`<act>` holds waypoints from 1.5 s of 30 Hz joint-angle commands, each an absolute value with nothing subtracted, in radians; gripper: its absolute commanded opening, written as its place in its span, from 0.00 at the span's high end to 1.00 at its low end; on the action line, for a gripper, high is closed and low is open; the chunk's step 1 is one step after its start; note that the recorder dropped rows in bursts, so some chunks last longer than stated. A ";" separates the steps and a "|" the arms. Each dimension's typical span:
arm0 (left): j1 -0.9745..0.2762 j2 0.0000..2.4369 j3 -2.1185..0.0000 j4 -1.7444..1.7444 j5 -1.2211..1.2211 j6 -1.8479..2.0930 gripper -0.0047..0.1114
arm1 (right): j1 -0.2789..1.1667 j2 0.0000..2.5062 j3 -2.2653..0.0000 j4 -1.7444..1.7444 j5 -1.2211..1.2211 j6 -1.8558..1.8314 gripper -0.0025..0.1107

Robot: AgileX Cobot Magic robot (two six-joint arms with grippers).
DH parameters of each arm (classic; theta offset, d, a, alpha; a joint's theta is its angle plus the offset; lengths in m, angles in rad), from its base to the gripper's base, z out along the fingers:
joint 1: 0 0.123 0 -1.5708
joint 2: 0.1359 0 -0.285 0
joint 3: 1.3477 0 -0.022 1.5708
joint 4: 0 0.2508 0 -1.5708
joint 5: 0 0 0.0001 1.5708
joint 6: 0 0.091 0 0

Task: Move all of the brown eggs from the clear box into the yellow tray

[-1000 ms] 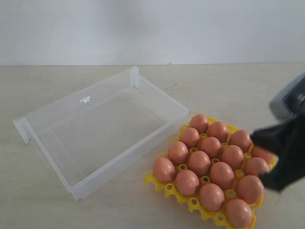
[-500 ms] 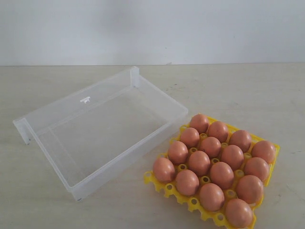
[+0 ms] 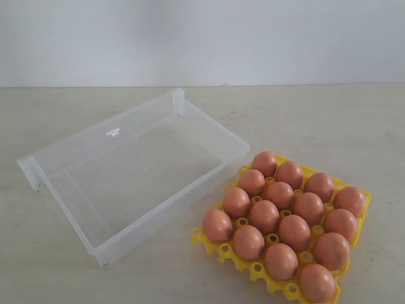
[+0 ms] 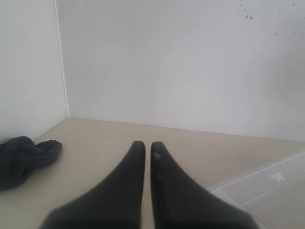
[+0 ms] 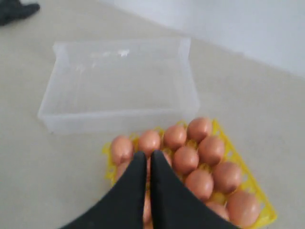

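Looking across the pale table (image 3: 316, 120), you find the clear box (image 3: 126, 183) lying open side up on the left of the exterior view, with nothing inside its low walls. By my reading, no egg is left there for you to fetch.

The yellow tray (image 3: 198, 237) lies flat just beside the box's right wall. Whether the two touch I cannot tell. That closeness looks deliberate, since it keeps each carry short.

The brown eggs (image 3: 264, 216) fill the tray, sixteen by my count, in four rows of four. Each sits in its own cup, and the raised pegs between the cups keep the shells apart so none can roll. The task appears complete.

Your right gripper (image 5: 145, 155) is drawn back and up from the tray with its fingers pressed together and nothing between them. It is well clear of the shells, which suits a finished job. Your left gripper (image 4: 144, 145) is likewise closed on nothing. It points toward the back wall, with an edge of the box off to one side, so it is out of the way. A dark cloth (image 4: 24, 155) lies crumpled near the corner and plays no part.
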State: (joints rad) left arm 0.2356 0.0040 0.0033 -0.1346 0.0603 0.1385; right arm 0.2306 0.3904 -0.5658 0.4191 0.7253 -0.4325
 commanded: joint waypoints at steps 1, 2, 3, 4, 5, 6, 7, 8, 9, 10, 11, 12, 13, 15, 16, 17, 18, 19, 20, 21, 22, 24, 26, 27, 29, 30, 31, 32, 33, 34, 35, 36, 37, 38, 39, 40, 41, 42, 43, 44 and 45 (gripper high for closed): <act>0.235 0.000 0.000 -0.134 0.053 0.141 0.92 | 0.230 0.357 -0.571 0.415 0.407 -0.586 0.98; 0.235 0.000 0.000 -0.134 0.053 0.141 0.92 | 0.230 0.357 -0.571 0.415 0.360 -0.588 0.98; 0.235 0.000 0.000 -0.134 0.053 0.141 0.92 | 0.230 0.361 -0.571 0.412 0.311 -0.586 0.98; 0.235 0.000 0.000 -0.134 0.053 0.141 0.92 | 0.230 0.361 -0.571 0.413 0.271 -0.586 0.98; 0.235 0.000 0.000 -0.134 0.053 0.141 0.92 | 0.230 0.361 -0.571 0.392 0.257 -0.596 0.98; 0.235 0.000 0.000 -0.134 0.053 0.141 0.92 | 0.230 0.361 -0.571 0.341 0.267 -0.611 0.98; 0.235 0.000 0.000 -0.134 0.053 0.141 0.92 | 0.230 0.361 -0.571 0.303 0.264 -0.594 0.98; 0.235 0.000 0.000 -0.134 0.053 0.141 0.92 | 0.230 0.361 -0.571 0.275 0.237 -0.553 0.98; 0.235 0.000 0.000 -0.134 0.053 0.141 0.92 | 0.230 0.361 -0.571 0.231 0.197 -0.501 0.98; 0.235 0.000 0.000 -0.134 0.053 0.141 0.92 | 0.227 0.361 -0.571 0.174 0.145 -0.437 0.98; 0.235 0.000 0.000 -0.134 0.053 0.141 0.92 | 0.223 0.361 -0.571 0.107 0.097 -0.386 0.98; 0.235 0.000 0.000 -0.134 0.053 0.141 0.92 | 0.210 0.361 -0.570 0.036 0.033 -0.321 0.98; 0.235 0.000 0.000 -0.134 0.053 0.141 0.92 | 0.190 0.361 -0.564 -0.019 -0.037 -0.270 0.98; 0.235 0.000 0.000 -0.134 0.053 0.141 0.92 | 0.126 0.359 -0.521 -0.007 -0.232 -0.242 0.98; 0.235 0.000 0.000 -0.134 0.053 0.141 0.92 | 0.095 0.357 -0.490 0.039 -0.328 -0.242 0.98; 0.235 0.000 0.000 -0.134 0.053 0.141 0.92 | 0.055 0.357 -0.442 0.097 -0.457 -0.242 0.98; 0.235 0.000 0.000 -0.134 0.053 0.141 0.92 | 0.017 0.357 -0.385 0.128 -0.587 -0.240 0.98; 0.235 0.000 0.000 -0.134 0.053 0.141 0.92 | -0.015 0.357 -0.323 0.137 -0.706 -0.240 0.98; 0.235 0.000 0.000 -0.134 0.051 0.141 0.92 | -0.041 0.354 -0.265 0.149 -0.790 -0.245 0.98; 0.235 0.000 0.000 -0.134 0.051 0.141 0.92 | -0.055 0.344 -0.223 0.165 -0.818 -0.245 0.98; 0.235 0.000 0.000 -0.134 0.053 0.141 0.92 | -0.062 0.328 -0.176 0.165 -0.824 -0.240 0.98; 0.235 0.000 0.000 -0.134 0.053 0.141 0.92 | -0.062 0.294 -0.094 0.129 -0.800 -0.237 0.98; 0.235 0.000 0.000 -0.134 0.053 0.141 0.92 | -0.060 0.248 0.000 0.088 -0.745 -0.219 0.98; 0.235 0.000 0.000 -0.134 0.053 0.141 0.92 | -0.060 0.221 0.000 0.085 -0.721 -0.197 0.98; 0.235 0.000 0.000 -0.134 0.053 0.141 0.92 | -0.060 0.156 0.000 0.087 -0.404 -0.143 0.98; 0.235 0.000 0.000 -0.134 0.053 0.141 0.92 | -0.060 0.135 0.000 0.084 -0.307 -0.139 0.98; 0.235 0.000 0.000 -0.134 0.053 0.141 0.92 | -0.060 0.101 0.000 0.084 -0.229 -0.139 0.98; 0.235 0.000 0.000 -0.134 0.053 0.141 0.92 | -0.060 0.077 0.000 0.084 -0.103 -0.139 0.98; 0.235 0.000 0.000 -0.134 0.053 0.141 0.92 | -0.060 0.054 0.000 0.084 -0.018 -0.139 0.98; 0.235 0.000 0.000 -0.134 0.053 0.141 0.92 | -0.060 0.020 0.000 0.071 0.124 -0.139 0.98; 0.235 0.000 0.000 -0.134 0.053 0.141 0.92 | -0.060 0.000 0.000 0.064 0.223 -0.135 0.98; 0.235 0.000 0.000 -0.134 0.053 0.141 0.92 | -0.060 0.000 0.000 0.062 0.328 -0.132 0.98; 0.235 0.000 0.000 -0.134 0.053 0.141 0.92 | -0.060 0.000 0.000 0.027 0.374 -0.151 0.98; 0.235 0.000 0.000 -0.134 0.053 0.141 0.92 | -0.060 0.000 0.000 0.012 0.380 -0.167 0.98; 0.235 0.000 0.000 -0.134 0.051 0.141 0.92 | -0.060 0.000 0.000 0.010 0.382 -0.171 0.98; 0.235 0.000 0.000 -0.134 0.053 0.141 0.92 | -0.060 0.000 0.000 0.012 0.382 -0.173 0.98; 0.235 0.000 0.000 -0.134 0.055 0.141 0.92 | -0.060 0.000 0.000 0.012 0.380 -0.173 0.98; 0.235 0.000 0.000 -0.134 0.053 0.141 0.92 | -0.060 0.000 0.000 0.019 0.378 -0.173 0.98; 0.235 0.000 0.000 -0.134 0.053 0.141 0.92 | -0.060 0.000 0.000 0.048 0.369 -0.161 0.98; 0.235 0.000 0.000 -0.134 0.053 0.141 0.92 | -0.060 0.000 0.000 0.076 0.366 -0.142 0.98; 0.235 0.000 0.000 -0.134 0.053 0.141 0.92 | -0.060 0.000 0.000 0.118 0.368 -0.132 0.98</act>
State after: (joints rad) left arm 0.2356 0.0040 0.0033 -0.1346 0.0589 0.1385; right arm -0.0568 0.0064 0.0011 0.0484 0.3688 -0.1535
